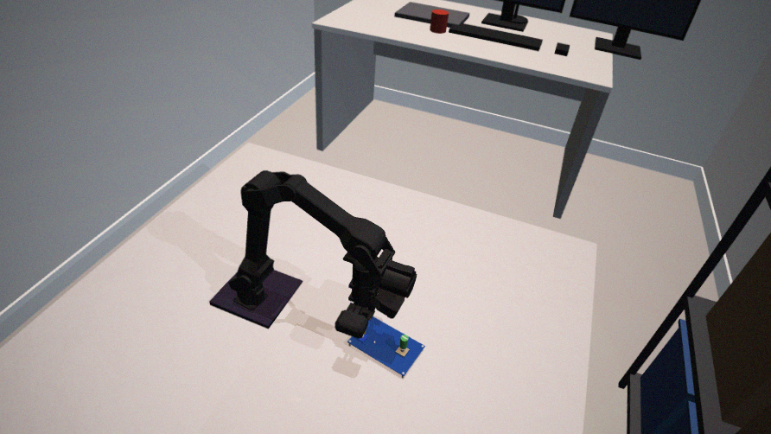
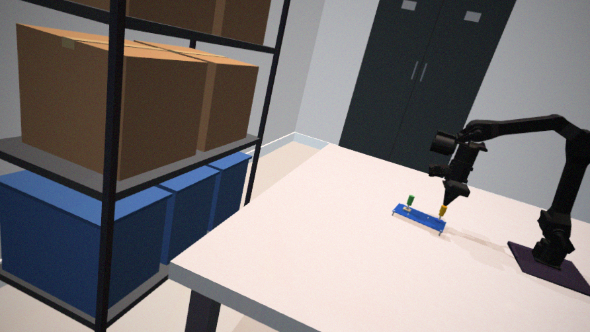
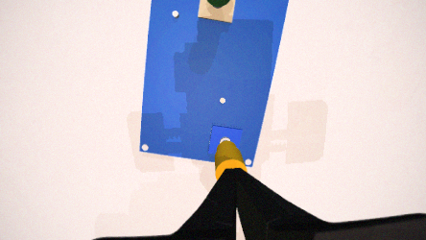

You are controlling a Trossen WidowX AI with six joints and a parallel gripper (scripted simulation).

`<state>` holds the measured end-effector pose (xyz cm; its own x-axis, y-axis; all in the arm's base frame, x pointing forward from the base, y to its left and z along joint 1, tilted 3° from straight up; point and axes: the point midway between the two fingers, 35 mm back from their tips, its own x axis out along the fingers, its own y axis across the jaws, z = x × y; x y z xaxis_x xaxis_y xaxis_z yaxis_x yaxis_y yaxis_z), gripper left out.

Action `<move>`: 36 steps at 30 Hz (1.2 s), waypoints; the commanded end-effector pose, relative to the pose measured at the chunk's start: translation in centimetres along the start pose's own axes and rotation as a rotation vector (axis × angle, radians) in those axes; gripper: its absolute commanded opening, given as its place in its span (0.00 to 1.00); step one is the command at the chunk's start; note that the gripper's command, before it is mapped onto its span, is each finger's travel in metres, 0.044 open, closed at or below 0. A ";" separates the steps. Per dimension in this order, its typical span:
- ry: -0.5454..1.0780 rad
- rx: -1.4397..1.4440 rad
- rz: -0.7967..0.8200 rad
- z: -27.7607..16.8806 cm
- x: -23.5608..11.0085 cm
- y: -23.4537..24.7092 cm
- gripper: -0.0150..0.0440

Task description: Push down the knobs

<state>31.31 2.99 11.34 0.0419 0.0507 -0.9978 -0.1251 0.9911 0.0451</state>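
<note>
A blue circuit board [image 1: 377, 347] [image 2: 421, 217] [image 3: 216, 72] stands on short legs on the white table. A green knob [image 1: 403, 340] [image 2: 410, 200] [image 3: 220, 3] stands tall on its tan potentiometer at the board's far end. An orange knob [image 2: 442, 211] [image 3: 228, 156] sits on the shaft at the near end, over a blue potentiometer [image 3: 217, 135]. My gripper [image 1: 354, 324] [image 2: 448, 202] [image 3: 232, 175] is shut, fingers pressed together and pointing down. Its tips rest on top of the orange knob. In the top view the gripper hides the orange knob.
The arm's base stands on a dark purple pad [image 1: 281, 294] [image 2: 571, 276] beside the board. A shelf rack [image 2: 110, 124] with cardboard boxes and blue bins stands beside the table. A desk [image 1: 345, 70] with monitors is at the back.
</note>
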 end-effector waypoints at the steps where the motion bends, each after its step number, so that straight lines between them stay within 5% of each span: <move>1: 0.004 -0.003 0.003 -0.1 0.3 0.0 0.25; 36: 0.004 -0.003 0.003 -0.1 0.8 0.1 0.25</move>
<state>31.28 3.00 10.91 0.0405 0.0506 -0.9979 -0.1257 0.9910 0.0452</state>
